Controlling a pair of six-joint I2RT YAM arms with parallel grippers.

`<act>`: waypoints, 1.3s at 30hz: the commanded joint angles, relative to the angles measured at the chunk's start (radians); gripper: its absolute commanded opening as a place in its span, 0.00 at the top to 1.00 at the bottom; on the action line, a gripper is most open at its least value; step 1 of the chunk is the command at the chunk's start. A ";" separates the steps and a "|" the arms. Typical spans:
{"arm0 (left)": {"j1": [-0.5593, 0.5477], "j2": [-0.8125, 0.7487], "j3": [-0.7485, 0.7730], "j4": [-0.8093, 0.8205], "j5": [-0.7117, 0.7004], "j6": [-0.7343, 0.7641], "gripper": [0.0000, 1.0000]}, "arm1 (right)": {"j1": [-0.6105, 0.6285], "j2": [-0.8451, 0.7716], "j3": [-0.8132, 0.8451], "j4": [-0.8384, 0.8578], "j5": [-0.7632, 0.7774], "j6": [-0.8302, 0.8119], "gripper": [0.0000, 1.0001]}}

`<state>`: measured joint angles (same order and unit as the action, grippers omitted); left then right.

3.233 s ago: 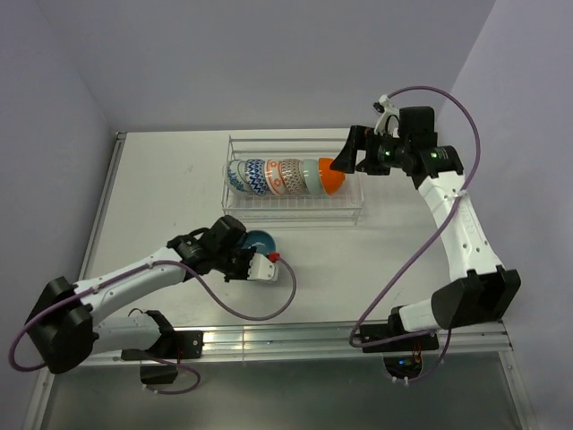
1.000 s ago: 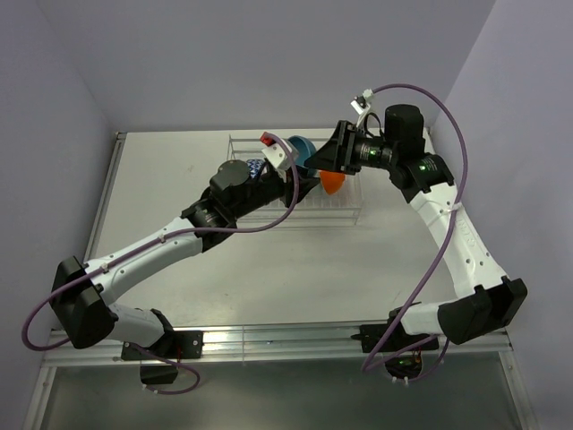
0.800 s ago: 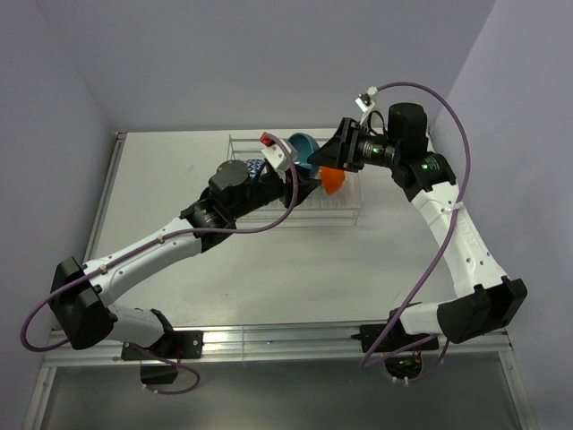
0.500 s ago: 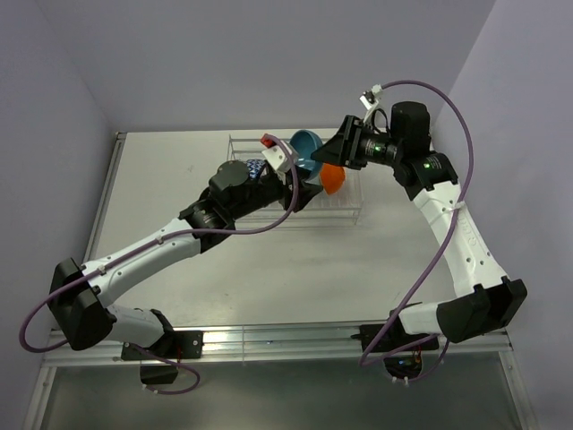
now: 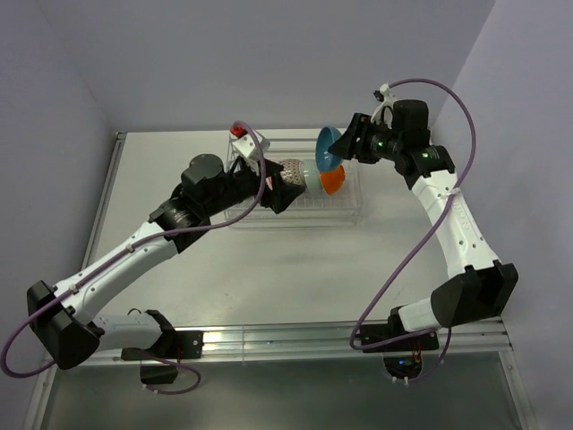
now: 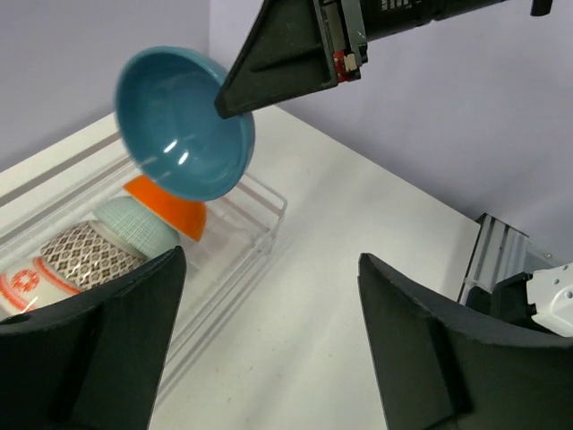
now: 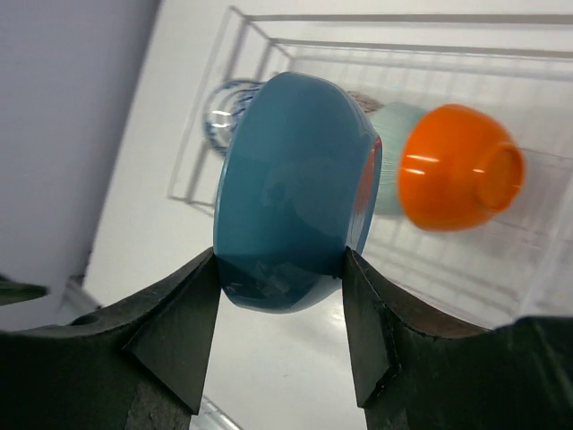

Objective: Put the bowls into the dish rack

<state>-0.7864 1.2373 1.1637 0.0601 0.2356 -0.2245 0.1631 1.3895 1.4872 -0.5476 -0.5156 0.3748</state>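
Right claw (image 7: 279,267) clamps teal bowl (image 7: 286,179), 12 o'clock of orange bowl (image 5: 332,182) in rack (image 5: 345,208); left claw (image 6: 270,260) wide, empty.

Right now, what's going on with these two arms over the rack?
The right gripper is shut on a teal bowl, holding it on edge in the air above the dish rack. The left gripper hangs open and empty close by. A row of bowls stands on edge in the rack, ending with an orange bowl. The teal one is not yet in.
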 commanded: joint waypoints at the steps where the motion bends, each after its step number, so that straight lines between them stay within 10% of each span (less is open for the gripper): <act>1: 0.033 -0.041 0.048 -0.109 0.027 -0.038 0.11 | -0.007 0.023 0.061 -0.001 0.135 -0.082 1.00; 14: 0.232 -0.016 0.205 -0.424 0.064 -0.111 0.01 | 0.009 0.187 0.160 -0.077 0.365 -0.192 1.00; 39: 0.374 -0.091 0.110 -0.393 0.117 -0.110 0.00 | 0.205 0.361 0.231 -0.156 0.853 -0.339 1.00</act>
<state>-0.4191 1.1728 1.2793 -0.3580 0.3286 -0.3347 0.3588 1.7405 1.6550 -0.6975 0.2520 0.0624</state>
